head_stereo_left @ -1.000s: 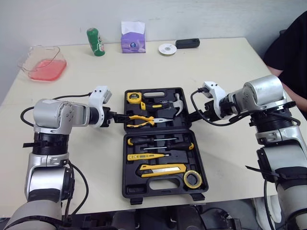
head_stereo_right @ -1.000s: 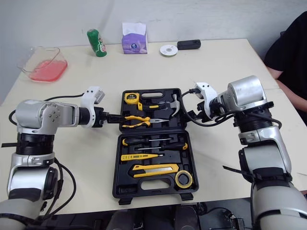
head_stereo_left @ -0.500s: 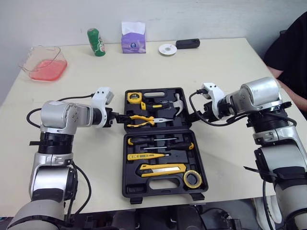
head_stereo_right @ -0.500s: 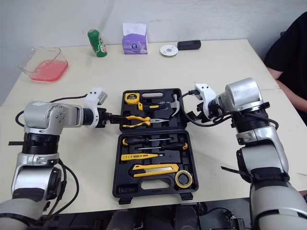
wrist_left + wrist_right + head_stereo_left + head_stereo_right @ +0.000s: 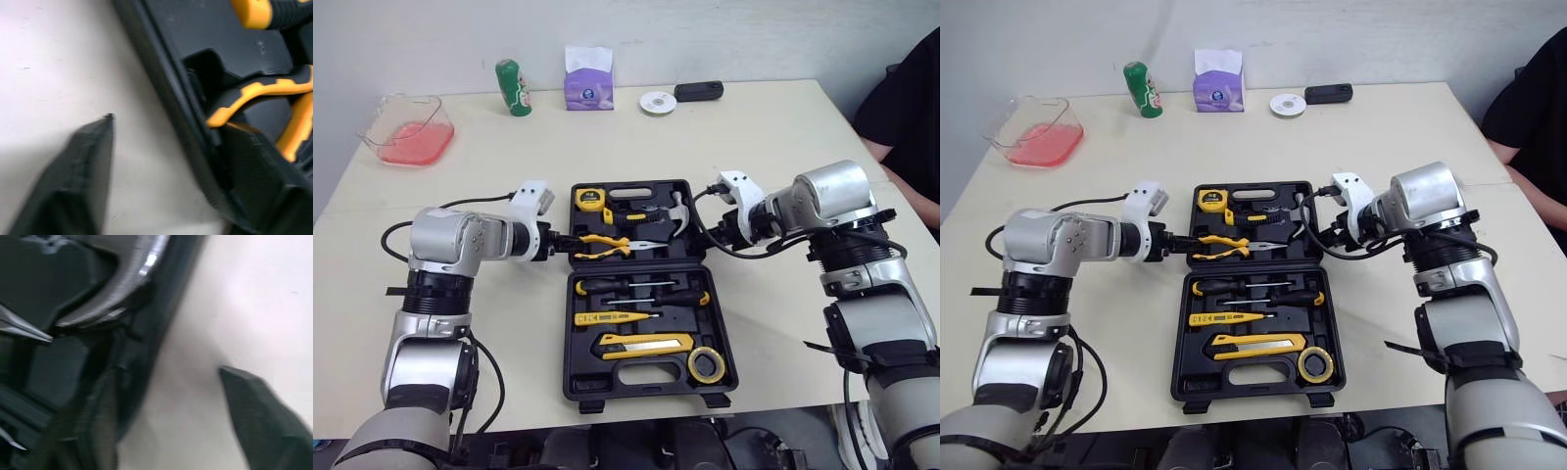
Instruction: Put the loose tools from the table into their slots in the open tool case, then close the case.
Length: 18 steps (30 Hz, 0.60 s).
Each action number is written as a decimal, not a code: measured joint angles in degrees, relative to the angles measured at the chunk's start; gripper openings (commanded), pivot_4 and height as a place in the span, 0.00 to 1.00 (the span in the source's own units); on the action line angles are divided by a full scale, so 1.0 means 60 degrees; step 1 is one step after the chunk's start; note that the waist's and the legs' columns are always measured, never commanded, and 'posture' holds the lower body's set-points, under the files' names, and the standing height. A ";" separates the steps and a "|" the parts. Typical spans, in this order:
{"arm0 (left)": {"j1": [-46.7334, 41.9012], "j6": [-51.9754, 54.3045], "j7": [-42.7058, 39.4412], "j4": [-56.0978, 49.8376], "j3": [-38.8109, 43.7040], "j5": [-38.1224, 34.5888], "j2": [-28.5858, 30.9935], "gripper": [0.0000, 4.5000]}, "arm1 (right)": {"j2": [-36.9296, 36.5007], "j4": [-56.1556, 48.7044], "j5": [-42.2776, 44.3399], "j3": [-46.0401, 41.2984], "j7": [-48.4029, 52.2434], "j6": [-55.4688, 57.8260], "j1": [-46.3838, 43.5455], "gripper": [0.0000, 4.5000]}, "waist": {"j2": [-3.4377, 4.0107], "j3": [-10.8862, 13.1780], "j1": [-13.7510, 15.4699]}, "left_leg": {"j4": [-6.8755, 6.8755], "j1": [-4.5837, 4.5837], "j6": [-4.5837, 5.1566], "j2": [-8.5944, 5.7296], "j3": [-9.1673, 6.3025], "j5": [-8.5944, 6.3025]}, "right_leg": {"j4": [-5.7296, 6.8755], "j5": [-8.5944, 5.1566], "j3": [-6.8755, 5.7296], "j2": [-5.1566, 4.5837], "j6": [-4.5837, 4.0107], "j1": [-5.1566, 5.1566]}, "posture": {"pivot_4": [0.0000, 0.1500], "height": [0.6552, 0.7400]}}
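Grippers are closer than a second ago: my left gripper (image 5: 558, 246) and right gripper (image 5: 706, 235), both spread, now straddle the far side rims of the filled tool case (image 5: 651, 397), open mid-table, so I think closing is next.

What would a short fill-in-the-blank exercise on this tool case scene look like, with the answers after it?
1. The black tool case lies ___ on the table.
2. The left gripper is at the case's left edge, and the right gripper is at its ___ edge.
3. Near the green bottle at the table's far edge stands a ___ tissue pack.
Missing words: open; right; purple.
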 measured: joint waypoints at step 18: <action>0.0189 -0.1756 0.0768 0.0294 0.1162 0.0183 -0.0919 0.07 | 0.1023 -0.1603 0.0116 -0.2579 -0.1942 -0.1337 0.1329 0.00 | -0.0004 -0.0002 0.0003 | -0.0025 -0.0018 -0.0005 -0.0002 -0.0009 0.0031 | 0.0001 0.0005 0.0015 -0.0007 0.0004 -0.0020 | 1.00 1.00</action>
